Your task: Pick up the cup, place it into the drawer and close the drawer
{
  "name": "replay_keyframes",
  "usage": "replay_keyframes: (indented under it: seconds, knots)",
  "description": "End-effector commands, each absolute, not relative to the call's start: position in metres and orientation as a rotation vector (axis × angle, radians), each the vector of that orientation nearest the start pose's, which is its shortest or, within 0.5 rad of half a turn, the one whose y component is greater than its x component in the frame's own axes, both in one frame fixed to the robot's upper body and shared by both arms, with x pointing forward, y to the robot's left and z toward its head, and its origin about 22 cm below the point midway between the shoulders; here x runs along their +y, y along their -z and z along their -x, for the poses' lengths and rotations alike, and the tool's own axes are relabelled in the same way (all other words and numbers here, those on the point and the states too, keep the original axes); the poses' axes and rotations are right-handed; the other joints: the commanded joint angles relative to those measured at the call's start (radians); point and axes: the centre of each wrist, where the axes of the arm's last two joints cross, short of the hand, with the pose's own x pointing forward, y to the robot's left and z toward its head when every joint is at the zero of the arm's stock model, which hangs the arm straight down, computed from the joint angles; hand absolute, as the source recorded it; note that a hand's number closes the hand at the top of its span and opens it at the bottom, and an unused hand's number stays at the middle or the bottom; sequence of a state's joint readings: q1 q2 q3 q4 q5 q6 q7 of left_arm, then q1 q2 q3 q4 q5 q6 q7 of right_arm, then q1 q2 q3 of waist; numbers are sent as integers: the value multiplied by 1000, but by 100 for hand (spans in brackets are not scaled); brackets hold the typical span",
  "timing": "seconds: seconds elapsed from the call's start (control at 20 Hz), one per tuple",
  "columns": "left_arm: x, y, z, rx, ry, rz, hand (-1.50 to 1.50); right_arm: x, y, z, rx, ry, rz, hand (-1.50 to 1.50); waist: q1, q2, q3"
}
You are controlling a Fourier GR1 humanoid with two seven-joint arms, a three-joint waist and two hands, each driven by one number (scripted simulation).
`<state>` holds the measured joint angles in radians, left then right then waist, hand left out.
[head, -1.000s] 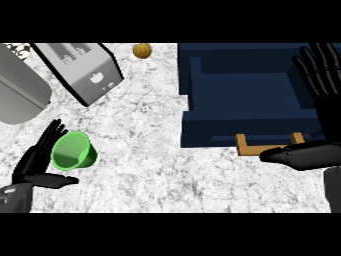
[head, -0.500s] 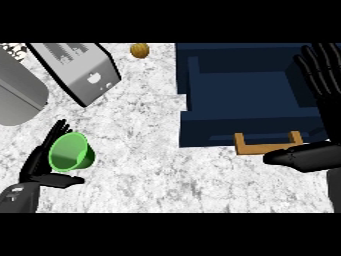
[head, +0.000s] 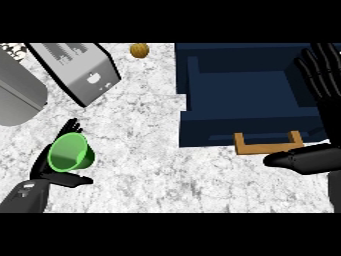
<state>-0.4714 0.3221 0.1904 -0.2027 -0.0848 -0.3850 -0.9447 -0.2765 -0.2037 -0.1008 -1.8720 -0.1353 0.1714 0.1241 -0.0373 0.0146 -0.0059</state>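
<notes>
Head view: green cup (head: 71, 153) at open left robot hand (head: 49, 170).

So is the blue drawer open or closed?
Open. The drawer is pulled out, its hollow inside shows, and its wooden handle sticks out over the counter.

A toaster (head: 81, 70) and a small brown nut (head: 139, 50) sit on the marble counter (head: 165, 165).

Green cup (head: 70, 152) at open left hand (head: 46, 172), open blue drawer (head: 239, 95) right.
</notes>
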Motion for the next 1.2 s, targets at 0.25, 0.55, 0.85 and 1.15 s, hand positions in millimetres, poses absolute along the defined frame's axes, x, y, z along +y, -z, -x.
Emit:
replay_keyframes:
  seconds: [0.25,0.55,0.85,1.15]
  knots:
    - [314,142,-265,-1779,97,416,150,-247,-160,-276,-2008,-297,-65,-150,9,1,-2]
    - [313,128,-284,-1949,123,23,150,-258,-148,-279,-1999,-285,-61,-150,4,3,1]
    - [296,134,-283,-1965,-197,-321,150,-269,-150,-270,-2003,-280,-49,-150,9,-4,2]
    - [260,109,-321,-2103,-214,77,150,-256,-164,-288,-1994,-263,-48,-150,31,-10,4]
